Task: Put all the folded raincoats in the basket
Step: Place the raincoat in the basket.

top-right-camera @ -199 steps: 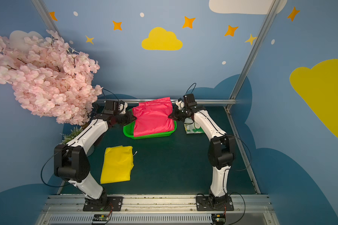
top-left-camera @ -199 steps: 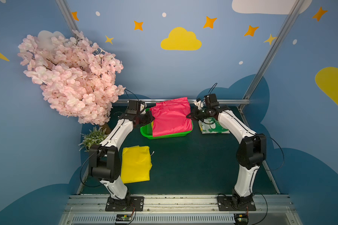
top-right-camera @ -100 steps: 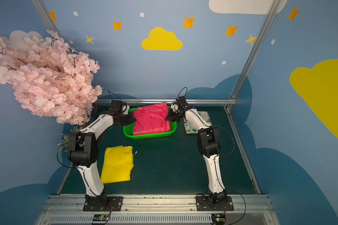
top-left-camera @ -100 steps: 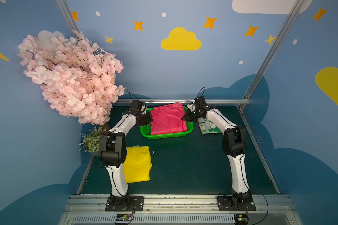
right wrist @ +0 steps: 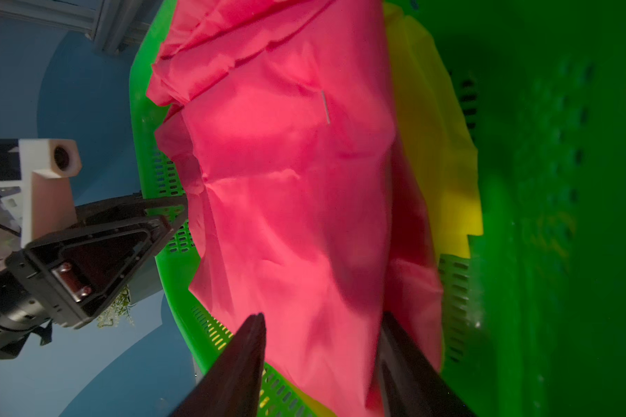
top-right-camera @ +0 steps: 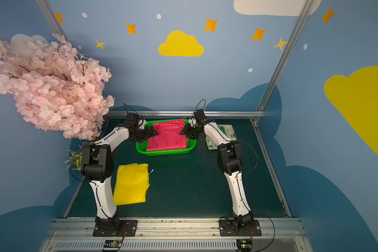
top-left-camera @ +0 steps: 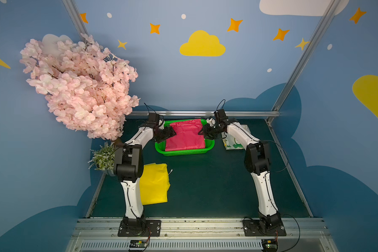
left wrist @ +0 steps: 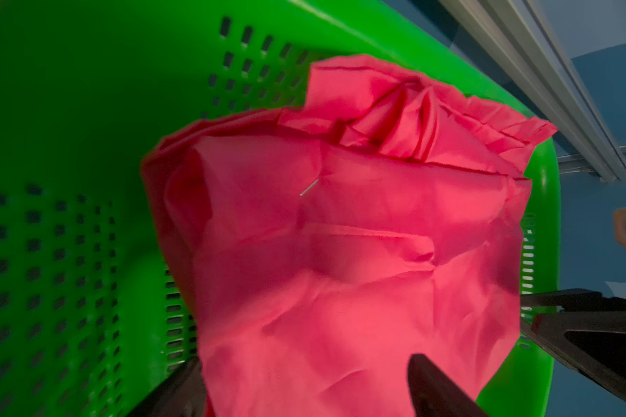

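Observation:
The folded raincoat (top-left-camera: 186,137) (top-right-camera: 167,137) is bright pink and lies loose inside the green mesh basket (top-left-camera: 183,152) (top-right-camera: 165,152) at the back middle of the table. My left gripper (top-left-camera: 170,133) (top-right-camera: 153,133) is open at the basket's left end, its fingers spread over the pink cloth (left wrist: 340,234) in the left wrist view (left wrist: 304,361). My right gripper (top-left-camera: 203,133) (top-right-camera: 184,133) is open at the right end, astride the cloth's edge (right wrist: 322,317) without pinching it. A yellow layer (right wrist: 434,144) shows under the pink cloth (right wrist: 286,180).
A yellow folded raincoat (top-left-camera: 154,185) lies front left beside the left arm. A white and green patterned packet (top-left-camera: 234,141) sits right of the basket. A pink blossom tree (top-left-camera: 81,87) and a small potted plant (top-left-camera: 103,157) stand at the left. A metal rail (top-left-camera: 205,113) runs behind the basket.
Both grippers have gone from shut on the pink raincoat to open. The raincoat has come down from above the basket and now rests in it.

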`<action>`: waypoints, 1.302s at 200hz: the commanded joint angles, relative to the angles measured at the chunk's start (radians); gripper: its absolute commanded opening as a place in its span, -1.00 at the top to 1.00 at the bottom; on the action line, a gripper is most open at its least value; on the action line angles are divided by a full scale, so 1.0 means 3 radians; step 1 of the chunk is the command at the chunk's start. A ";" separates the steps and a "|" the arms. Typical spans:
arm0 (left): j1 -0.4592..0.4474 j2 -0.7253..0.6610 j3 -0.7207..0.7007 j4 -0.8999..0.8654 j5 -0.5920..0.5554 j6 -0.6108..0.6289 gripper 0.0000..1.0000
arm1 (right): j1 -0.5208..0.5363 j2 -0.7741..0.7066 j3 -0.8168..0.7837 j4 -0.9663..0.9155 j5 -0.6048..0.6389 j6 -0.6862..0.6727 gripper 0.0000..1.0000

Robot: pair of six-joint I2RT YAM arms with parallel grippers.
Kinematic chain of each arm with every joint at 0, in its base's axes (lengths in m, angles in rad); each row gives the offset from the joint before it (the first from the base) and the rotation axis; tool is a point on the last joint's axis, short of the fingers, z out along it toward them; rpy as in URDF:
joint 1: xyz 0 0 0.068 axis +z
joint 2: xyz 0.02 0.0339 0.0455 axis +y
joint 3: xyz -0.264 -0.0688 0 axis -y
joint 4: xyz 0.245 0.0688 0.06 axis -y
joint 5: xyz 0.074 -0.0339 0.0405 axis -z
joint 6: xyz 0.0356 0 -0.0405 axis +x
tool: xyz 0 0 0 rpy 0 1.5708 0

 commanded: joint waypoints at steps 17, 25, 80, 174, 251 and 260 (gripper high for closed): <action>0.0036 -0.0321 0.0030 -0.0032 0.0036 0.0059 -1.00 | 0.0031 -0.0198 0.0114 -0.0027 0.0039 -0.0030 -0.37; 0.0032 -0.0395 0.0015 -0.0022 0.0054 0.0053 -1.00 | 0.0036 -0.0248 0.0102 -0.0036 0.0061 -0.0044 -0.41; -0.0087 -0.1128 -0.0460 0.0128 0.0084 -0.0002 -1.00 | 0.0160 -0.0788 -0.0174 -0.0045 0.0260 -0.0197 -0.47; -0.0186 -0.3252 -0.2653 0.0429 -0.0176 -0.0468 -1.00 | 0.0808 -0.1743 -0.1253 0.0141 0.0437 -0.0297 -0.51; -0.0151 -0.4426 -0.3654 -0.0200 -0.0478 -0.0956 -1.00 | 0.1609 -0.1547 -0.1961 0.0473 0.0670 -0.0086 -0.50; -0.0138 -0.4485 -0.3700 -0.0233 -0.0474 -0.0989 -1.00 | 0.1682 -0.1450 -0.1970 0.0522 0.0683 -0.0050 -0.50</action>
